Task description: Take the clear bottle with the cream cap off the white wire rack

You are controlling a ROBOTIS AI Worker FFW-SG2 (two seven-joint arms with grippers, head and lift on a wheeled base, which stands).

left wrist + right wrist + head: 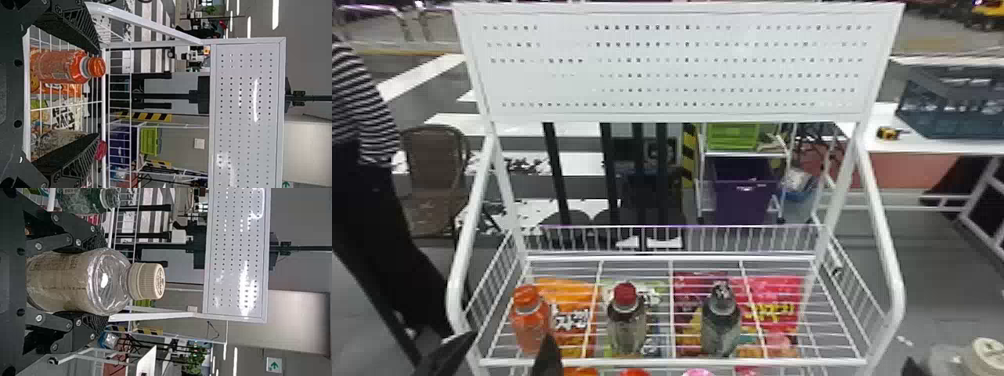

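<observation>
Bottle status: clear bottle with the cream cap [70,282] upright, off the white wire rack [672,361], beyond its right side | right claw [911,368]: holding that bottle | left claw [504,353]: wide, near orange bottle [530,322] | on rack: orange bottle, red-capped bottle [626,325], greenish bottle [721,325]

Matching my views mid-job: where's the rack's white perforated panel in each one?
Head view: perforated panel across the top, above the wire basket.
Left wrist view: perforated panel beyond the orange-capped bottle.
Right wrist view: perforated panel beyond the cream-capped bottle.
Shared landmark: lime-green crate.
</observation>
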